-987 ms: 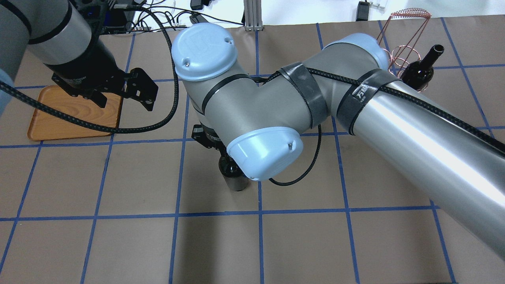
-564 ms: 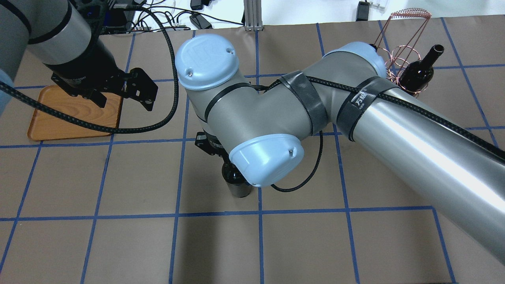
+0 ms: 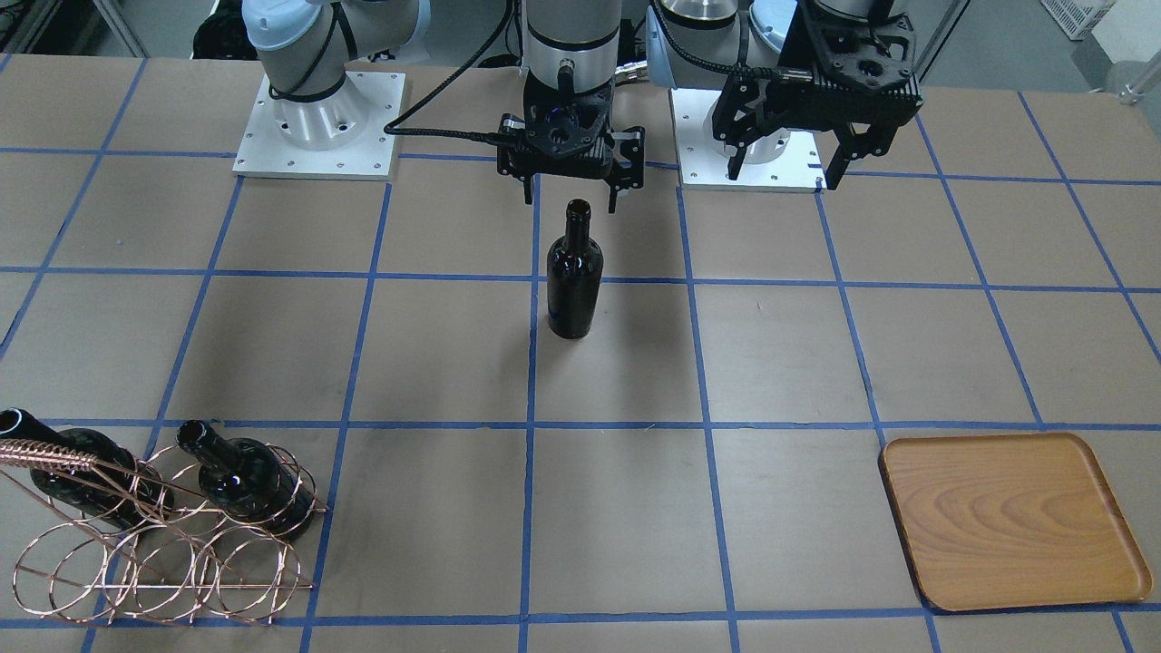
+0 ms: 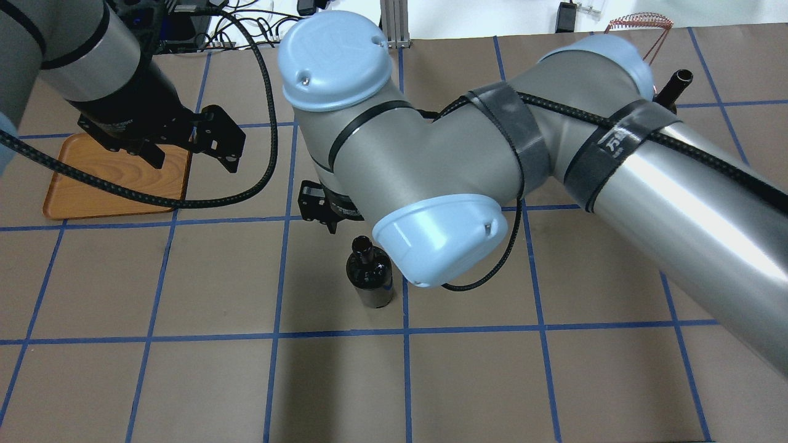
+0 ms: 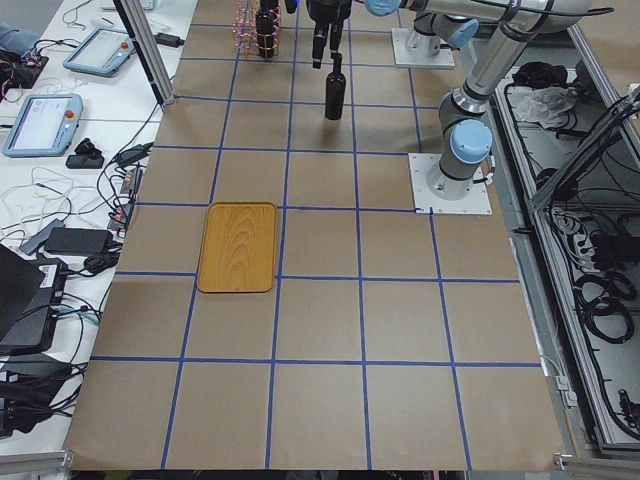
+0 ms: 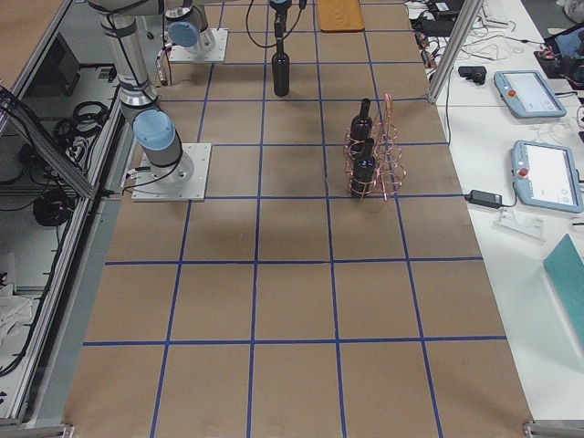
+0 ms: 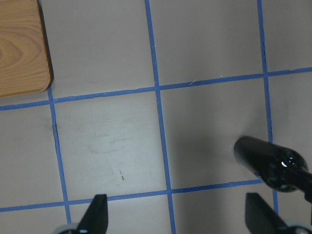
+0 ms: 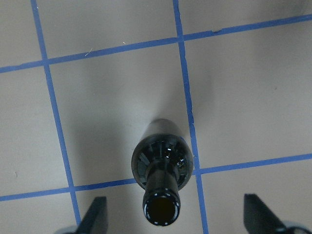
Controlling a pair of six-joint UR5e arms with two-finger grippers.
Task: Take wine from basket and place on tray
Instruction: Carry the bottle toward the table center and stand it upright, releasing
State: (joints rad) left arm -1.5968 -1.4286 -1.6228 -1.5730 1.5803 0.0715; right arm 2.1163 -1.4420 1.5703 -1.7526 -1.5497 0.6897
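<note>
One wine bottle [image 3: 574, 281] stands upright on the table near the middle; it also shows in the overhead view [image 4: 369, 280]. My right gripper [image 3: 571, 199] hangs open just above its mouth, fingers apart and off the glass; the right wrist view looks straight down on the bottle [image 8: 161, 165] between the fingertips [image 8: 95, 217]. My left gripper [image 3: 780, 177] is open and empty, up in the air near the robot's base. The wooden tray [image 3: 1011, 521] lies bare at the far side; the left wrist view catches its corner [image 7: 22, 48].
The copper wire basket [image 3: 163, 553] stands at the table's far corner on my right, with two more dark bottles [image 3: 245, 476] lying in its rings. My right arm's elbow hides most of the basket in the overhead view. Blue tape lines grid the brown table.
My right arm has risen and drawn back from the upright bottle, so the bottle's neck and mouth now show. The left arm has not moved.
</note>
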